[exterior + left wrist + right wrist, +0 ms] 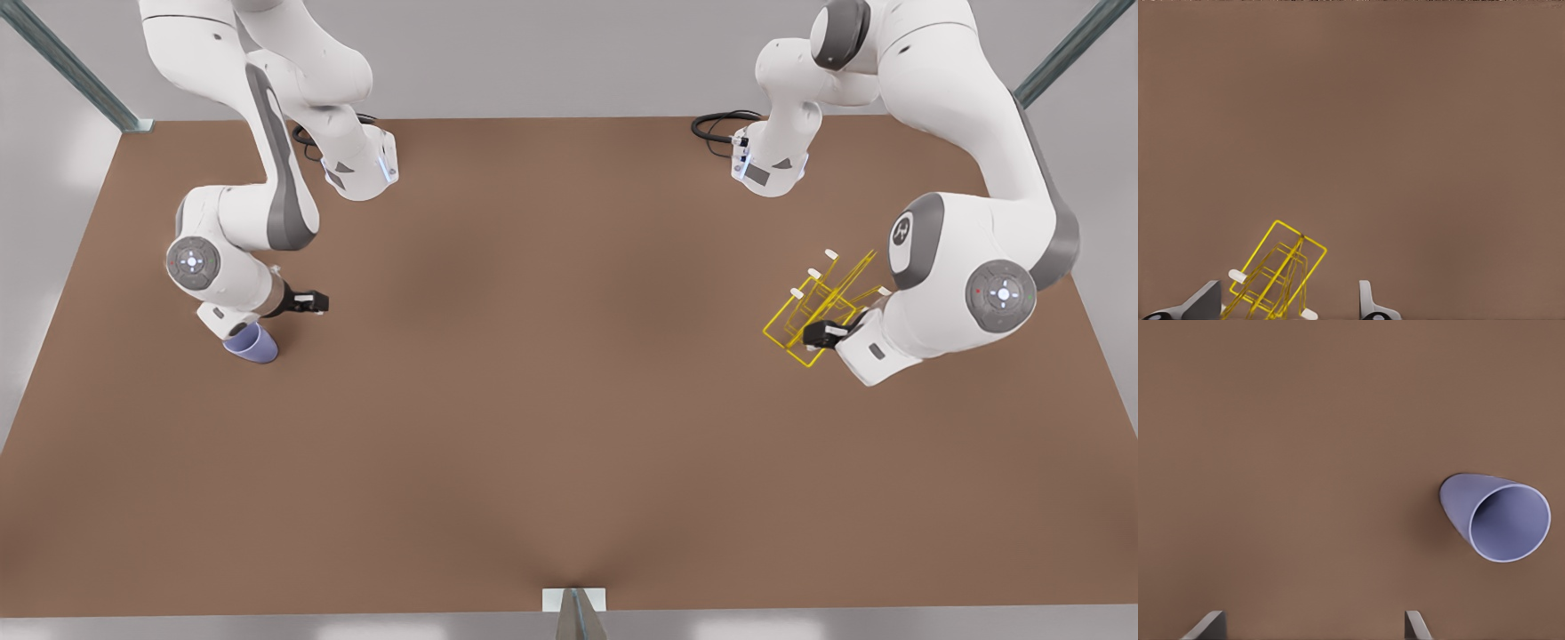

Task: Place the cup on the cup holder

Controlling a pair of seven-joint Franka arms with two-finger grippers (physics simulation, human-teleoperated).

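The pale lavender-blue cup stands on the brown table at the front view's left, partly under a white arm link. In the right wrist view the cup shows its open mouth, off to one side of the fingers. My right gripper hovers just beside the cup, open and holding nothing. The yellow wire cup holder with white-capped prongs sits at the front view's right. My left gripper is at its near corner, open, with the cup holder showing between its fingers. Whether they touch it is unclear.
Black cables lie by the arm bases at the table's far edge. Metal frame posts rise at the back corners, and a small bracket sits at the near edge. The brown tabletop spreads wide between the two arms.
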